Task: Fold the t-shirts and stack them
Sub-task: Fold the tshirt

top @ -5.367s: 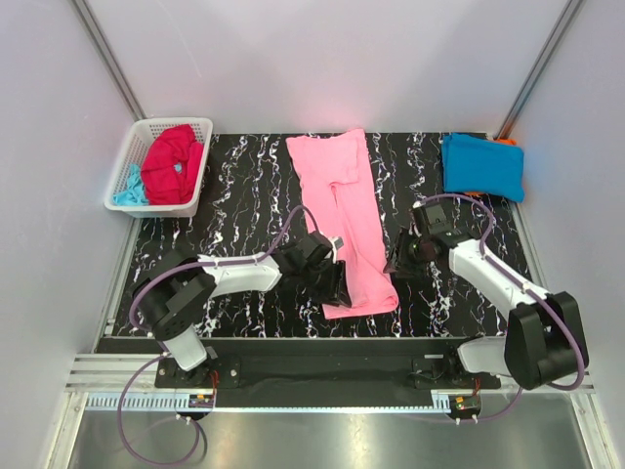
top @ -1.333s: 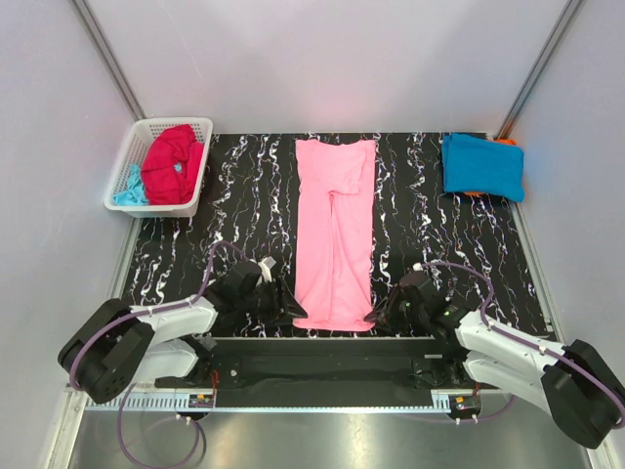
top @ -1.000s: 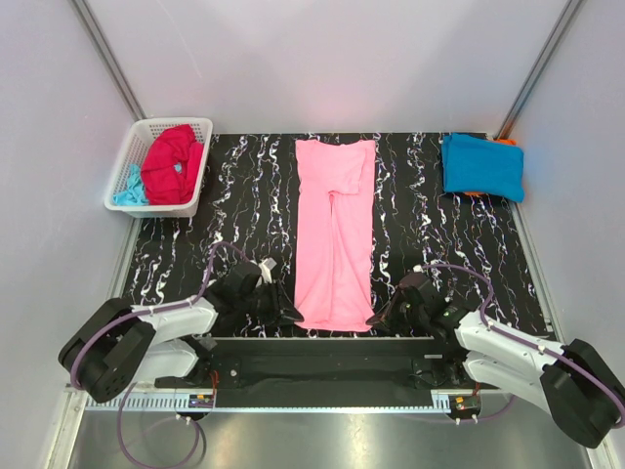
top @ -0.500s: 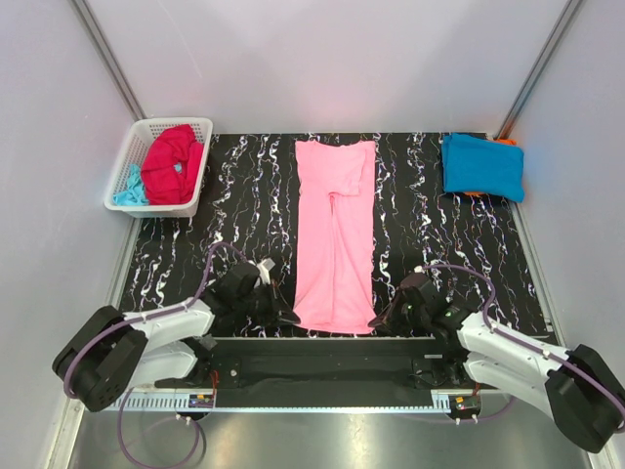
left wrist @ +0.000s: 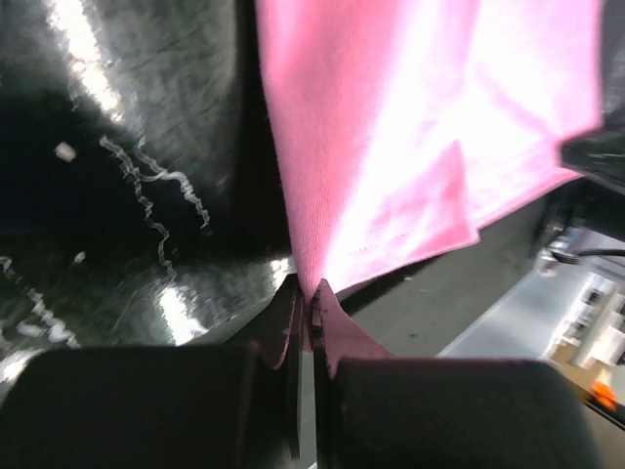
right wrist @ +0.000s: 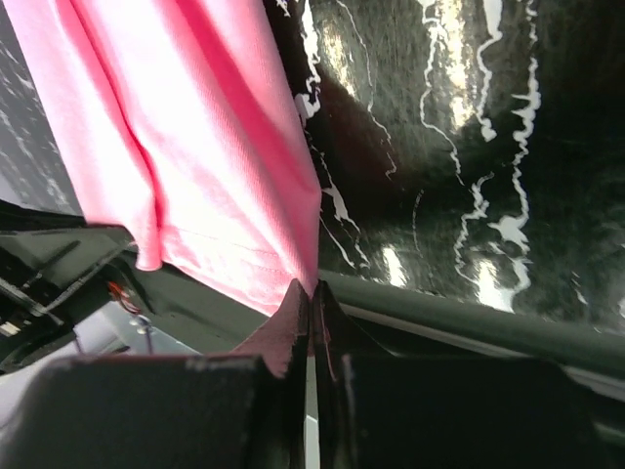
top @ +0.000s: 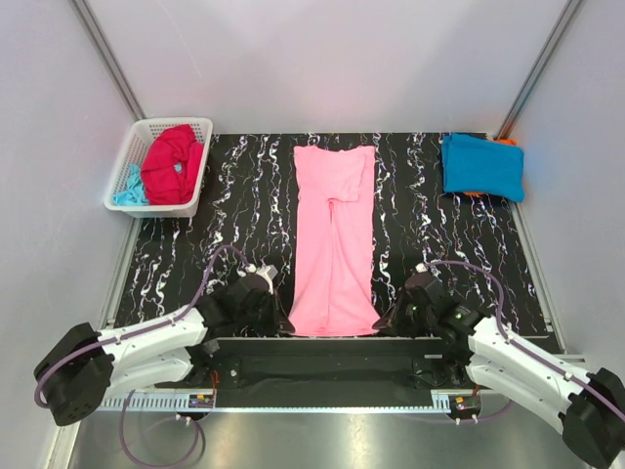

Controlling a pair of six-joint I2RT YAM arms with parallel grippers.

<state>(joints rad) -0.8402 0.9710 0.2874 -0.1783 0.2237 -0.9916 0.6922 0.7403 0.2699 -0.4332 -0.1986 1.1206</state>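
Since a second ago my left hand (top: 283,321) has closed up, and both arms have pulled back toward me, so the pink shirt (top: 335,234) has slid a little my way. Now the left hand is pinched tight on the near left corner of that shirt. In the left wrist view its two fingers (left wrist: 283,337) meet with the pink hem squeezed between them. My right hand (top: 384,320) is pinched tight too, on the near right corner, and the right wrist view shows the cloth caught at its tips the same way.

From the two hands the pink shirt runs straight away from me in one long flat strip on the table (top: 439,244). Both held corners sit at the near edge of the table.

Far ahead of my right hand and a bit to its right lies the blue shirt (top: 481,166), folded. A thin orange bit peeks out from under it, so I think the orange shirt (top: 472,193) is below, but I can't see much of it. Far ahead of my left hand and off to its left stands the basket (top: 156,123), with the red shirt (top: 172,163) and the aqua shirt (top: 127,191) bunched up inside.
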